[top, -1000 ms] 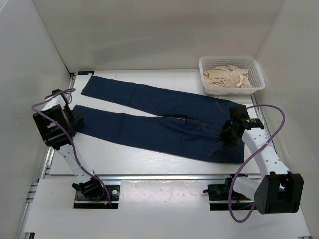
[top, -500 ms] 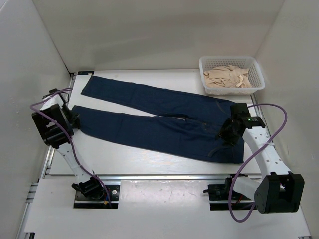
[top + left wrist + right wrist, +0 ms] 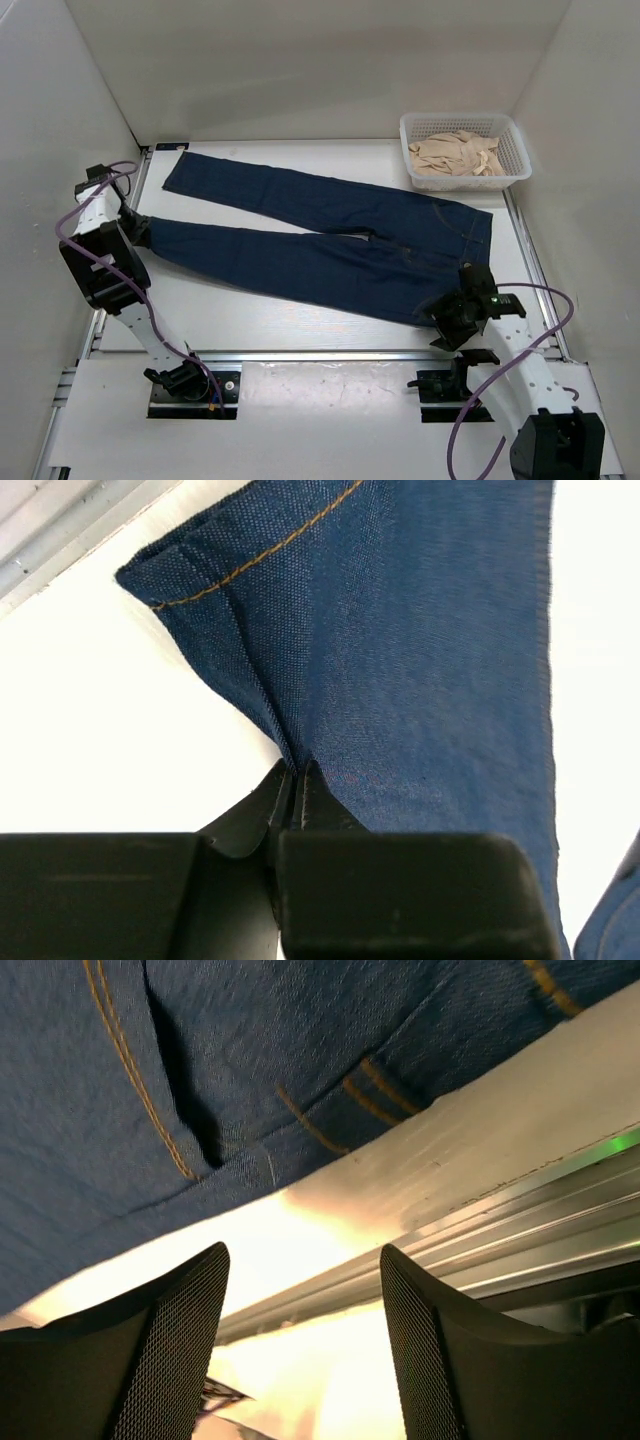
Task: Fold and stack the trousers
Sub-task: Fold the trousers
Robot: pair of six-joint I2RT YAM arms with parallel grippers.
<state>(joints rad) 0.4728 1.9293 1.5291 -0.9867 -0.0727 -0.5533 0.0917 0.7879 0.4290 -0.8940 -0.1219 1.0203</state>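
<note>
First fold: left gripper (image 3: 297,772) clamped on dark navy denim trousers (image 3: 330,250) hem (image 3: 205,575); right gripper (image 3: 300,1270) open, waistband (image 3: 330,1110) just beyond fingers (image 3: 160,1340), probably grabs next.

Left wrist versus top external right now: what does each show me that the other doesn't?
Only the left wrist: the left gripper pinched shut on a fold of the trousers just behind the hem, with its orange stitching. Only the top external: the whole trousers laid out, the right gripper at the waistband's near edge, and the basket of beige cloth at the far right. Both: the near leg's cuff end at the left gripper.
</note>
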